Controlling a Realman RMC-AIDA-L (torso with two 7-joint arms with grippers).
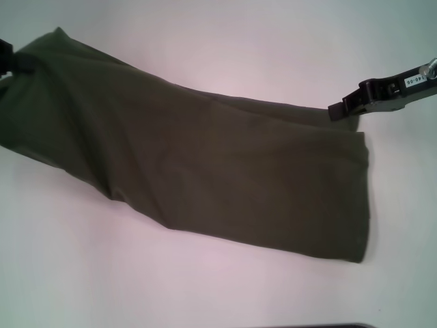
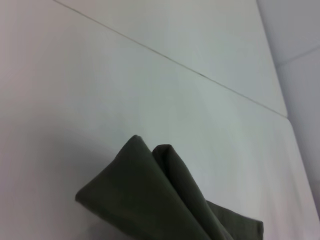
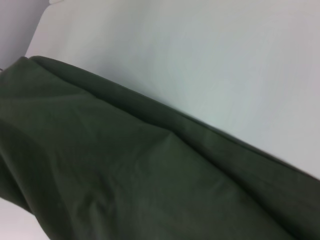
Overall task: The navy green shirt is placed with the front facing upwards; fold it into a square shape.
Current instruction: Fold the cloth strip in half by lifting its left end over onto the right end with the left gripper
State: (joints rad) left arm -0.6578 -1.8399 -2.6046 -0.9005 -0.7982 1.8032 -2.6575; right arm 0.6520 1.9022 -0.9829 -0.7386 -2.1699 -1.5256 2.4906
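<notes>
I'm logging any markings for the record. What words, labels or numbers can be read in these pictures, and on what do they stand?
"40-06", or close to it: small white sticker on the right gripper in the head view; its first character is cut off and the rest is blurred, so this reading is unsure.
Shirt: no letters or label show on the plain olive side in any view.
Table: no text.

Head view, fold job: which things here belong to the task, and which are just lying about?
Part of the job:
- navy green shirt, plain side showing
- left gripper at its far-left end
- right gripper at its far-right corner

Lying about:
- nothing; only the white table
</notes>
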